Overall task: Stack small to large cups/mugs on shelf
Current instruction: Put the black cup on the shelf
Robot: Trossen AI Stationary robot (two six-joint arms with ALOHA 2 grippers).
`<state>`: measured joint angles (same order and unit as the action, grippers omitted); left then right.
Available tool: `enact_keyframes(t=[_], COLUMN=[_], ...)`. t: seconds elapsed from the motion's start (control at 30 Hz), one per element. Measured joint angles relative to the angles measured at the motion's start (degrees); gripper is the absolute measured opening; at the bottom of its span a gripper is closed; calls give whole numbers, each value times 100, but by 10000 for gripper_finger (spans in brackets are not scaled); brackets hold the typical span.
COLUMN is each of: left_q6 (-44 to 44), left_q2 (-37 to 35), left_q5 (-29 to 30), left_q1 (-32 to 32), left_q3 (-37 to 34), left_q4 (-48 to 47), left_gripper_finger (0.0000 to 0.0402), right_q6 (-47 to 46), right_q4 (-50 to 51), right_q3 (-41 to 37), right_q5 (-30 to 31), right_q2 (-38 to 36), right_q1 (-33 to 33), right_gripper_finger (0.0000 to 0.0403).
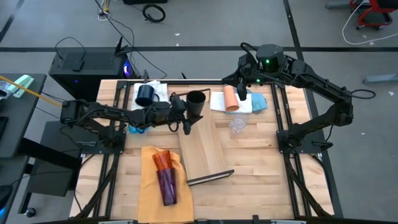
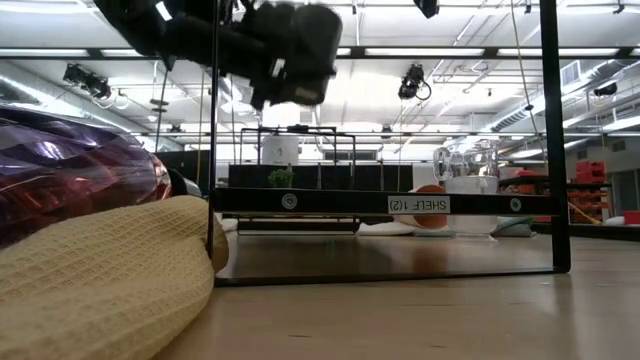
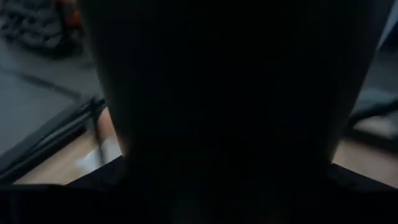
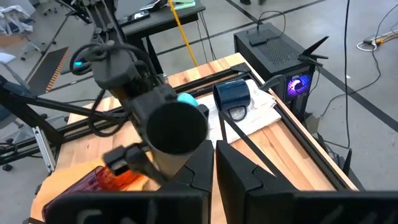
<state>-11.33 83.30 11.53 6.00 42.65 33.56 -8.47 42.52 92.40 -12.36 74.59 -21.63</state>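
My left gripper [image 1: 191,111] reaches in from the table's left and holds the black cup [image 1: 196,102], which fills the left wrist view [image 3: 230,93] and hangs high in the low view [image 2: 292,50]. The shelf [image 1: 202,149], a pale plank with dark end bars [image 2: 400,203], lies flat on the table below it. My right gripper [image 4: 216,177] waits shut, high over the far right. A navy mug [image 1: 145,94] stands on a white cloth. A peach cup [image 1: 231,98] lies on its side on cloths. Clear cups [image 1: 237,126] stand beside the plank. Orange and purple tumblers [image 1: 165,177] lie on a yellow cloth. My left gripper holds the black cup by its side wall [image 4: 163,163], one finger on either side. The fingers come about level from the table's left. The cup stays roughly upright, mouth [image 4: 177,127] up, lifted clear of the shelf and the table. The contact spots are hidden by the cup.
Something bright blue sits under the left arm. Dark frame rails [image 1: 283,118] run along both sides of the table. The yellow cloth [image 2: 100,280] bulges at the near left, beside the shelf's end bar. Bare wood [image 1: 255,162] lies to the plank's right.
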Motion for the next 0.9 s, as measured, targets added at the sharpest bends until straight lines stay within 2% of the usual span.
enact_keyframes(t=[0.27, 0.4, 0.57, 0.7, 0.77, 0.87, 0.9], left_q6=[-94, -7, -4, 16, -11, -284, -351], left_q2=[75, 102, 237, 203, 76, -54, -174], left_q5=[-124, -128, -239, -689, -905, -882, -753], left_q1=[-15, 2, 27, 27, 99, 317, 391], left_q3=[2, 2, -2, -17, -211, -819, -1013], left_q4=[2094, 2572, 2619, 3570, 4399, 5699, 5572], left_gripper_finger=[292, 287, 287, 287, 287, 287, 286], right_q6=[-84, -128, -213, -254, -256, -303, -317], right_q4=[0, 2, 9, 38, 37, 37, 36], right_q3=[0, 0, 0, 0, 0, 0, 0], right_q5=[0, 0, -17, -17, -18, -18, -18], right_q2=[0, 0, 0, 0, 0, 0, 0], right_q1=[0, 0, -2, 0, -2, -2, -3], right_gripper_finger=[24, 24, 24, 24, 24, 24, 24])
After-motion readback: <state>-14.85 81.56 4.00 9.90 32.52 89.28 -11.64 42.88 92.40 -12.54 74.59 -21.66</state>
